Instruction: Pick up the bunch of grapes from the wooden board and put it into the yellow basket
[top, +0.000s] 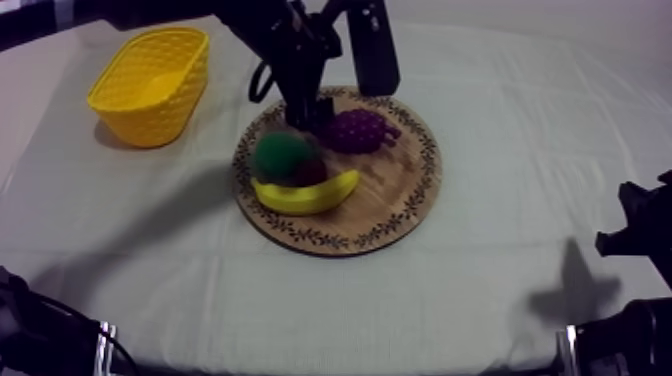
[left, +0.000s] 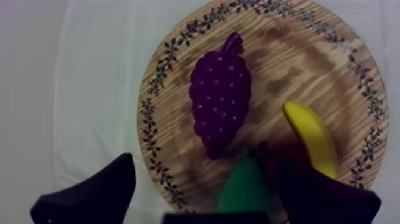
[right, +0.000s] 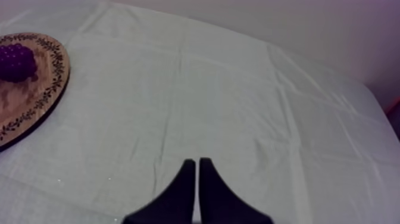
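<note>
Wide open and empty, the left tool (left: 196, 164) hangs above the grapes (left: 219, 101) on the board (left: 286, 65).
The grapes lie beside pear (left: 244, 184) and banana (left: 312, 140), apparently untouched; the right tool (right: 197, 162), closed on nothing, sits over the counter (right: 238, 107).

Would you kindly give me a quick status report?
Left gripper open over board. Right gripper shut, at rest. Grapes on board, pear close by.

Grapes (top: 362, 130) on board (top: 395, 188) (basket (top: 160, 100) left).

A robot test setup, lab-like: a cloth-covered table (top: 520, 130), a bare wall (right: 286, 30), two black robot arms (top: 290, 45).
</note>
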